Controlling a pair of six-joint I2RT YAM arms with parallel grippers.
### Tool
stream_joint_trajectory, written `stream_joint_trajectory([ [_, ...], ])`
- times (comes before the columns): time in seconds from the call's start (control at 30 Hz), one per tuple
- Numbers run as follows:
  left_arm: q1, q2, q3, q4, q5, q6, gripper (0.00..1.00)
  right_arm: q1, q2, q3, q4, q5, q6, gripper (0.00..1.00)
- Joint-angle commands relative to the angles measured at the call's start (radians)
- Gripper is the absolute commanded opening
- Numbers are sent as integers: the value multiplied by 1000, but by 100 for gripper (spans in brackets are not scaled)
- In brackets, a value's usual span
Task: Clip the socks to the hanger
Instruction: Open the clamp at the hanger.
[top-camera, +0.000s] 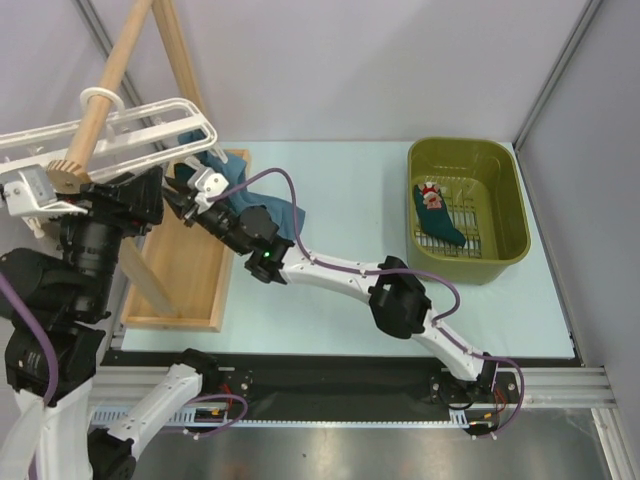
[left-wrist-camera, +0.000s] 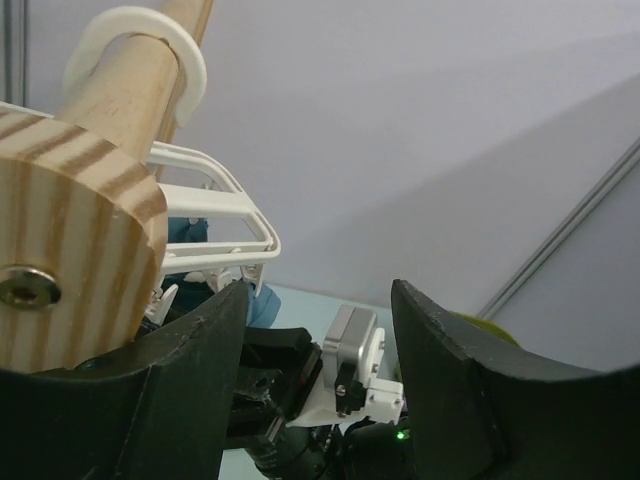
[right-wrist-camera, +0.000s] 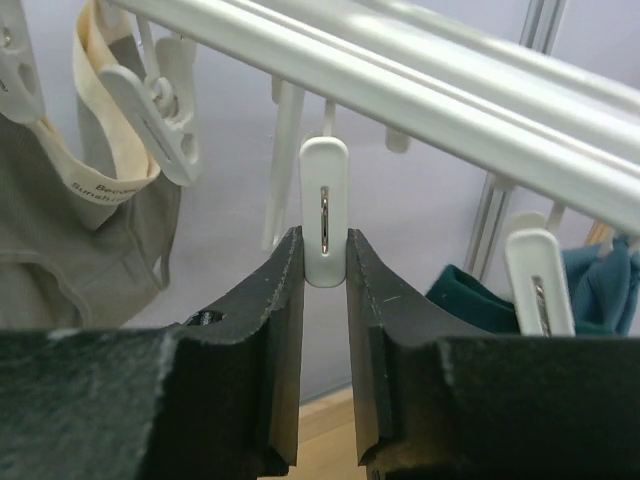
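Note:
The white hanger (top-camera: 130, 125) hangs by its hook from the wooden rack's rod, with teal and blue socks (top-camera: 240, 190) dangling under its right end. My right gripper (right-wrist-camera: 325, 245) reaches up under the hanger bars (right-wrist-camera: 400, 90) and is shut on a white clip (right-wrist-camera: 324, 200), pinching its lower end. A teal sock (right-wrist-camera: 470, 300) and a blue sock (right-wrist-camera: 600, 280) hang just right of it. My left gripper (left-wrist-camera: 320, 300) is open and holds nothing, close beside the rod's end (left-wrist-camera: 70, 260). One teal sock with a red-and-white motif (top-camera: 437, 215) lies in the basket.
The olive-green basket (top-camera: 500, 160) stands at the back right. The wooden rack's tray base (top-camera: 185, 275) sits at the left. A grey and beige garment (right-wrist-camera: 80, 220) hangs from clips to the left of my right gripper. The right arm (left-wrist-camera: 355, 360) shows between my left fingers.

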Motion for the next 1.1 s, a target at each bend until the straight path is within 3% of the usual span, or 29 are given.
stream_joint_trajectory([
  [0.0, -7, 33, 11, -15, 8, -41, 64, -6, -111, -56, 10, -12, 36, 5],
  [0.1, -7, 36, -12, -1, -6, -73, 64, -17, -159, -75, -48, -23, 59, 0],
  [0.27, -7, 64, -45, 20, -7, -116, 64, -46, -228, -67, -180, -96, 111, 0],
  [0.5, -7, 88, -107, 68, -35, -173, 65, -102, -237, 75, -464, -257, 189, 0],
  [0.73, -7, 131, -60, -41, -119, -257, 64, -170, -242, 201, -705, -423, 300, 0],
  [1.07, 1, 173, -18, -174, -170, -390, 61, -187, -260, 211, -780, -570, 349, 0],
])
